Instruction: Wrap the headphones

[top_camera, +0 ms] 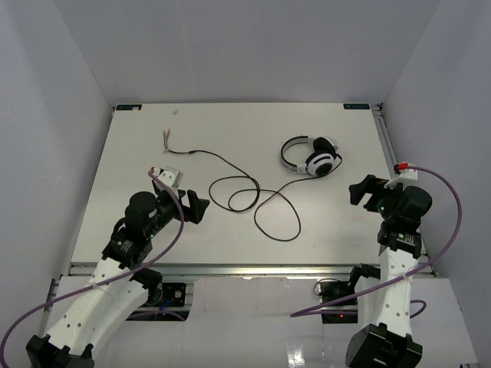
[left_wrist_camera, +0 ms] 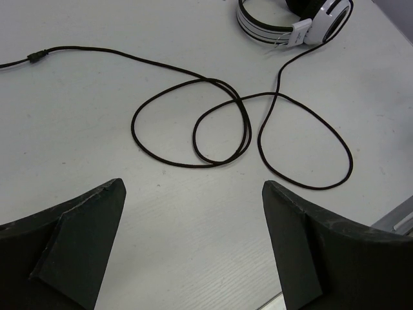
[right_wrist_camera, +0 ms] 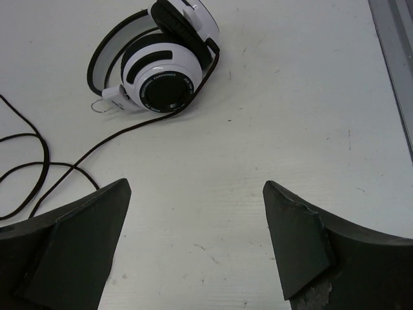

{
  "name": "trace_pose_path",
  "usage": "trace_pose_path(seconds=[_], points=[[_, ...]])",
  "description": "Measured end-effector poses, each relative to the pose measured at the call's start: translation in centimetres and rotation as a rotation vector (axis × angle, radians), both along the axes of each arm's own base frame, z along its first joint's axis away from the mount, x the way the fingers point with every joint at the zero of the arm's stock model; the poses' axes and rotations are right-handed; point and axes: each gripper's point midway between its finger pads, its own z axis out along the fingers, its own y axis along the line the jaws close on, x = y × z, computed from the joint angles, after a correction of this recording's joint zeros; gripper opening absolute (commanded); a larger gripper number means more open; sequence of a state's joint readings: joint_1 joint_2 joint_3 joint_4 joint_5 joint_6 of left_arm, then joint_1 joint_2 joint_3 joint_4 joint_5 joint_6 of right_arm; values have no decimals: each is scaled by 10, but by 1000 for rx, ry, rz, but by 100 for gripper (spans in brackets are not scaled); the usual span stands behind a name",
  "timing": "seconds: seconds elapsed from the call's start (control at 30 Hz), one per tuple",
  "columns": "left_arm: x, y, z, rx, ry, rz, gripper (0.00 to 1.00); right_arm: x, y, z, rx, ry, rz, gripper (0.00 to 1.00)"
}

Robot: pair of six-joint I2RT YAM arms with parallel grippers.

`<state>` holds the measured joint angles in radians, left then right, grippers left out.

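Note:
The white-and-black headphones (top_camera: 311,156) lie folded on the white table, right of centre toward the back. They also show in the right wrist view (right_wrist_camera: 158,61) and at the top edge of the left wrist view (left_wrist_camera: 293,19). Their thin black cable (top_camera: 253,198) runs from them in loose loops across the table's middle (left_wrist_camera: 219,123) to the red/green plugs (top_camera: 166,138) at the back left. My left gripper (top_camera: 198,207) is open and empty, just left of the loops. My right gripper (top_camera: 357,192) is open and empty, in front and right of the headphones.
The table (top_camera: 230,123) stands inside white walls. A metal rail (top_camera: 383,146) runs along its right edge and another along the near edge (top_camera: 245,268). Thick purple robot cables (top_camera: 453,207) hang from both arms.

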<state>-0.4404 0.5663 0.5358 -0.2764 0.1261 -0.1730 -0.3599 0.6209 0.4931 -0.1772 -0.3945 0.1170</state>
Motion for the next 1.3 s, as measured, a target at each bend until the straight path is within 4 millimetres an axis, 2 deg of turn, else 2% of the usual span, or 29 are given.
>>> trace_pose_path(seconds=[0.13, 0.3, 0.4, 0.47, 0.57, 0.7, 0.77, 0.87, 0.9, 1.07, 1.2, 1.3], points=[[-2, -5, -2, -16, 19, -24, 98, -2, 12, 1, -45, -19, 109, 90], [0, -31, -8, -99, 113, -109, 98, -25, 60, -6, -165, -96, 535, 90], [11, -55, -18, -144, 246, -163, 98, -39, 78, -8, -192, -144, 690, 92], [26, -74, -22, -161, 335, -185, 98, -43, 83, -8, -211, -174, 743, 94], [49, -107, -22, -167, 428, -211, 88, -47, 87, -6, -234, -207, 782, 97], [90, -178, -13, -138, 469, -271, 80, -47, 88, -5, -246, -220, 798, 98], [107, -209, -20, -103, 499, -270, 79, -47, 89, -7, -236, -214, 802, 98], [146, -255, -28, -67, 500, -242, 80, -45, 88, -10, -215, -196, 806, 98], [156, -265, -35, -56, 508, -226, 81, -45, 88, -11, -208, -190, 806, 98], [203, -292, -79, -38, 569, -95, 84, -47, 89, -9, -202, -191, 806, 98], [222, -297, -118, -31, 636, 0, 81, -48, 91, -7, -199, -198, 808, 97], [233, -298, -133, -38, 657, 50, 79, -48, 91, -7, -196, -197, 808, 97]])
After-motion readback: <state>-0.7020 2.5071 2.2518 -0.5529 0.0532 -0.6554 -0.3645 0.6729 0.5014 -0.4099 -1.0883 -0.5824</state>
